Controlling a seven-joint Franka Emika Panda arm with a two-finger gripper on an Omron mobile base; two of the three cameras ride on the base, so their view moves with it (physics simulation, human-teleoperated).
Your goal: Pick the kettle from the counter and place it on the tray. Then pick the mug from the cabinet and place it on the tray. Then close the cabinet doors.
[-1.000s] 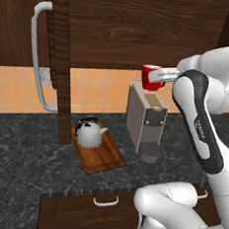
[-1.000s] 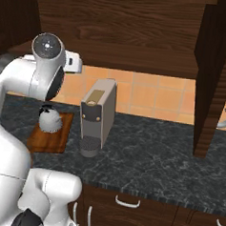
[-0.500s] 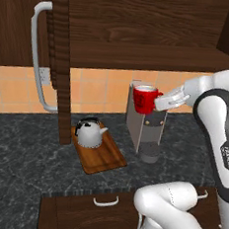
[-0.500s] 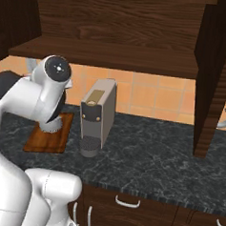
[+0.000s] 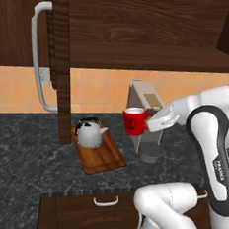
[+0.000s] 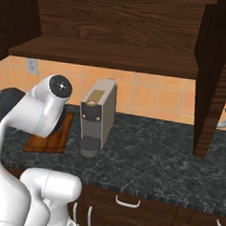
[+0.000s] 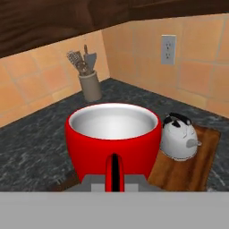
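Note:
My gripper (image 5: 149,121) is shut on the handle of the red mug (image 5: 134,121), holding it upright in the air to the right of the tray (image 5: 102,157) and in front of the coffee machine. In the hand view the mug (image 7: 112,136) sits close in front of me. The silver kettle (image 5: 90,132) with its black handle stands on the far end of the wooden tray, and the hand view shows the kettle (image 7: 178,138) on the tray (image 7: 197,167) too. The cabinet (image 5: 143,37) is open above, its left door (image 5: 55,56) swung out. The right door (image 6: 215,79) also hangs open.
A boxy grey coffee machine (image 6: 98,115) stands on the dark counter (image 6: 150,156) right of the tray. A utensil holder (image 7: 88,76) sits in the far corner by the tiled wall. A drawer handle (image 5: 105,201) lies below the counter edge.
The mug has come down and leftward from shelf height but is still well above the counter, near the tray. The kettle and tray have not moved.

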